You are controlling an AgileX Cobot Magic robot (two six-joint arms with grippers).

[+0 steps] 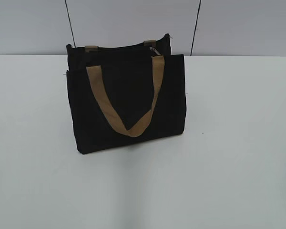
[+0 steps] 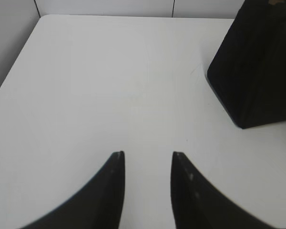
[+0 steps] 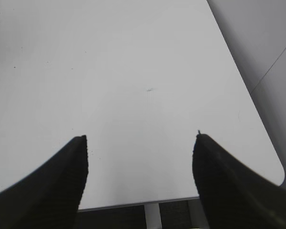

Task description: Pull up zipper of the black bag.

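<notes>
Nearest the left wrist camera, the left claw (image 2: pixel 147 157) is seen with its two dark fingers (image 2: pixel 115 191) parted by a narrow gap, nothing held between them, above the white bench (image 2: pixel 109 86). Nearest the right wrist camera, the right claw (image 3: pixel 142 138) is shown spread wide, likewise holding nothing, with bare bench surface and the bench's rounded corner beyond it. Farther off, at the upper right of the left wrist view, a dark side panel of the black bag (image 2: pixel 257 71) is seen, apart from the claw. From the exterior view, the black bag (image 1: pixel 128 102) is shown standing upright on the bench, near its far edge, with one tan strap handle (image 1: pixel 128 102) hanging in a loop down the front panel. Along the bag's top edge the zipper (image 1: pixel 154 50) is marked by a small silver pull toward the right end. Behind the bench, a grey panelled wall (image 1: pixel 229 24) is seen.
</notes>
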